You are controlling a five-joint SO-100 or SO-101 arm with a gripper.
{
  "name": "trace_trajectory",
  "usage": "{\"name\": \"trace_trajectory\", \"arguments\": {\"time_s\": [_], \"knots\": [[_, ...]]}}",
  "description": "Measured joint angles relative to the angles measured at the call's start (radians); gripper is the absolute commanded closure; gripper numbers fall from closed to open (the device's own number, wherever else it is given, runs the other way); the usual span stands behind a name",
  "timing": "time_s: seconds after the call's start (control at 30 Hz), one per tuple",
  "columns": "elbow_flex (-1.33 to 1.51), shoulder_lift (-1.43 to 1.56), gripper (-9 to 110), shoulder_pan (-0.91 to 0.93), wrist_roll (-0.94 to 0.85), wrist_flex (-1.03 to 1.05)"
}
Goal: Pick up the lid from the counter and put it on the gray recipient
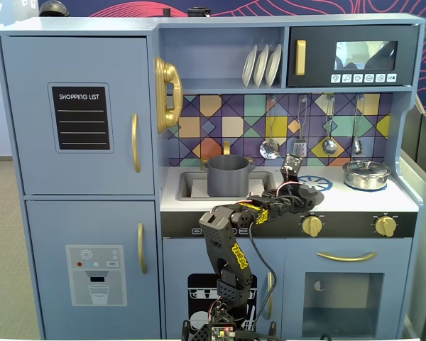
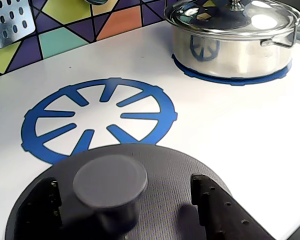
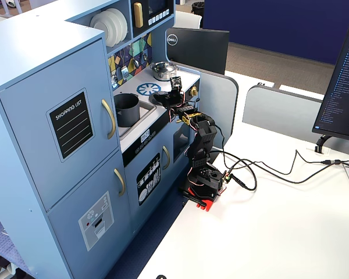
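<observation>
A shiny silver pot (image 2: 233, 42) with its lid on stands on a blue burner ring at the right of the white surface (image 2: 225, 130). Beside it lies a bare blue starburst burner (image 2: 97, 117). White plates (image 1: 262, 65) stand on the shelf above, and ladles (image 1: 270, 148) hang on the tiled wall.

Office, judging by the computer monitor (image 3: 343, 81), desk dividers (image 3: 277, 104) and white table (image 3: 291, 232) beside a toy kitchen (image 3: 75, 116).

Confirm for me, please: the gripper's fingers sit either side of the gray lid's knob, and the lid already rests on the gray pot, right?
Not quite. In the wrist view the gripper does straddle the knob, but the lid lies on the white counter beside the blue burner circle. The gray pot stands uncovered in a fixed view.
</observation>
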Motion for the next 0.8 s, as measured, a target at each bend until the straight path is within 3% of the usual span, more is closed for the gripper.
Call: {"name": "trace_trajectory", "arguments": {"time_s": [0.37, 0.53, 0.8], "knots": [[-0.049, -0.074, 88, -0.037, -0.006, -0.012], [-0.051, -0.087, 101, -0.048, -0.015, -0.028], [-0.051, -0.091, 101, -0.074, -0.025, -0.058]]}}
